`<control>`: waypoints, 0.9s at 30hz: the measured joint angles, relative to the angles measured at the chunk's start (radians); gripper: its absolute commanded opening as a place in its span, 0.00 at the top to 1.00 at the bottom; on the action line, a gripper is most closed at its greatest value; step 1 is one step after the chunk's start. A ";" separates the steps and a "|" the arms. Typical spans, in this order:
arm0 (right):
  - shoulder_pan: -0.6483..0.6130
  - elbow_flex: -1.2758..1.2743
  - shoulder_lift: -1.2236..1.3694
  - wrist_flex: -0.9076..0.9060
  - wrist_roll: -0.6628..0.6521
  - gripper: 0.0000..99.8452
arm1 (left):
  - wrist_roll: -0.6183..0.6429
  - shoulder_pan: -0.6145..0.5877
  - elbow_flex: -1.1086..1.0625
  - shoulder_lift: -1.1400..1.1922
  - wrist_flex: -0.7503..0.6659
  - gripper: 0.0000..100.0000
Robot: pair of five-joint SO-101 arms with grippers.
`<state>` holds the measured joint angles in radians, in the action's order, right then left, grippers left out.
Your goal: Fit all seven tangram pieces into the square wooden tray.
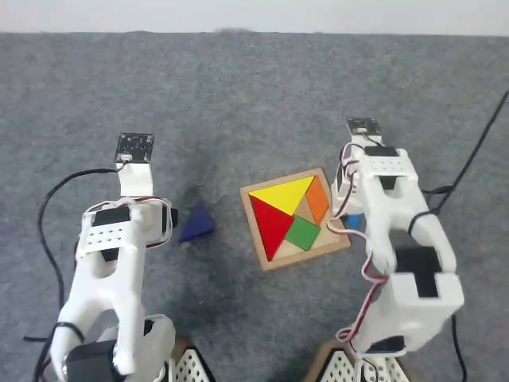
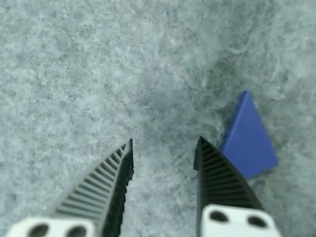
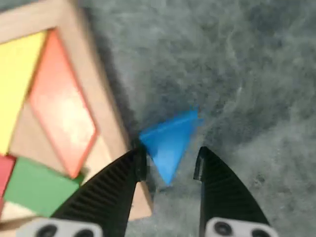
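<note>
The square wooden tray (image 1: 310, 255) lies slightly turned, right of centre in the high view, on the grey surface (image 1: 238, 95). It holds a yellow triangle (image 1: 282, 195) at its top, a red triangle (image 1: 270, 224) at its left, a green square (image 1: 303, 232) low in the middle and an orange parallelogram (image 1: 317, 199) at its upper right. A dark blue triangle (image 1: 196, 223) lies left of the tray, apart from it. The left arm's jaws stand open over bare surface, holding nothing, with that triangle (image 2: 248, 138) just outside one of them. A light blue triangle (image 3: 170, 140) lies just beside the tray's right rim. The right arm's jaws stand open on either side of its narrow tip, not clamped on it.
</note>
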<state>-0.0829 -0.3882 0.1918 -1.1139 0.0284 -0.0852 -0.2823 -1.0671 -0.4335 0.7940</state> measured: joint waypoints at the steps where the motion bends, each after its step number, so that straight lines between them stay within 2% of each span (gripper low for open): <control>1: 0.006 0.015 0.026 0.002 0.014 0.83 | 0.000 0.000 0.000 0.000 0.000 0.80; 8: 0.014 0.109 0.112 -0.008 0.086 0.82 | 0.000 0.000 0.000 0.000 0.000 0.80; 27: 0.028 0.163 0.130 -0.008 0.505 0.82 | 0.000 0.003 0.000 0.000 0.000 0.80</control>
<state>-0.0552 -0.2256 0.3222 -1.1216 0.5332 -0.0852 -0.2793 -1.0671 -0.4335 0.7940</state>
